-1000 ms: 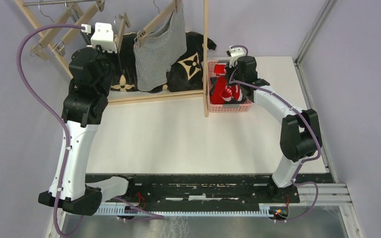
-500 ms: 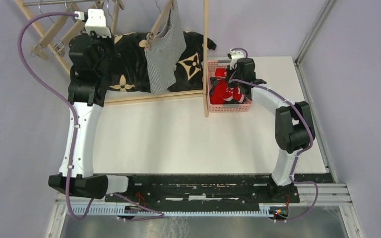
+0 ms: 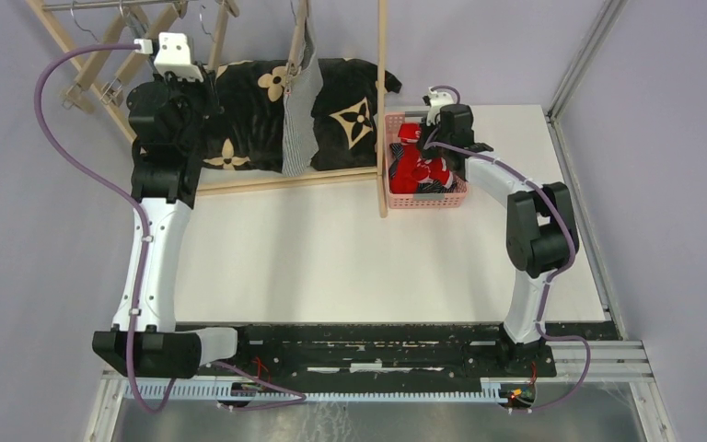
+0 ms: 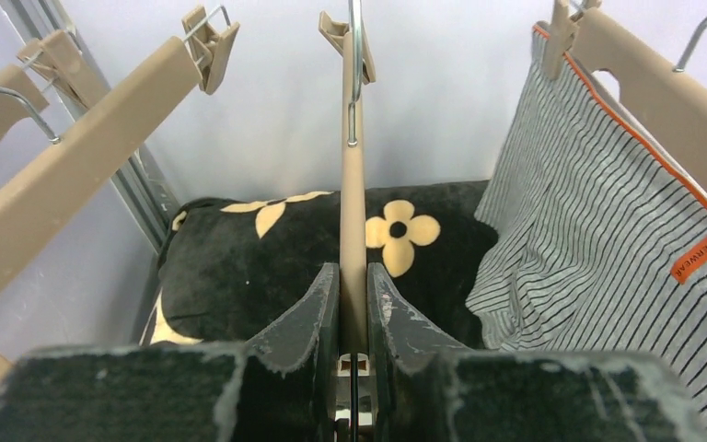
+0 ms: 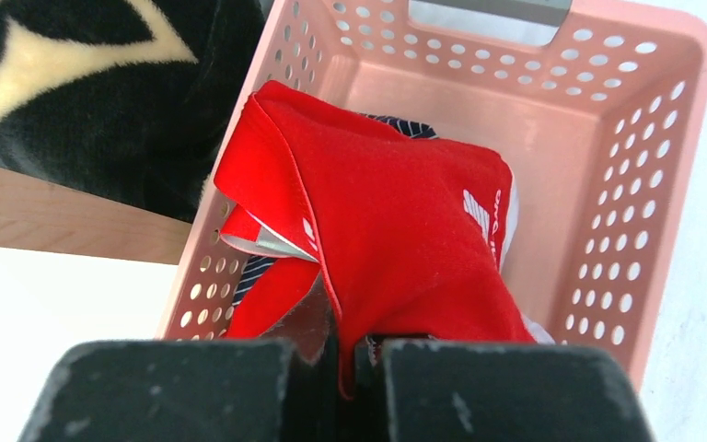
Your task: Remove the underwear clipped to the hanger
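Left end effector pinched shut on thin middle hanger; grey striped shorts hang clipped on next hanger to right, above black cushion; right end effector squeezes red shorts inside pink basket on tabletop; navy shorts peek out under red.

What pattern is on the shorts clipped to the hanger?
The shorts are grey with fine dark stripes, orange trim; clearest in the left wrist view.

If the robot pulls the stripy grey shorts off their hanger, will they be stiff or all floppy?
Probably floppy: the grey shorts drape in soft folds below their hanger. Probably light too, since a small clip seems enough to hold that corner up.
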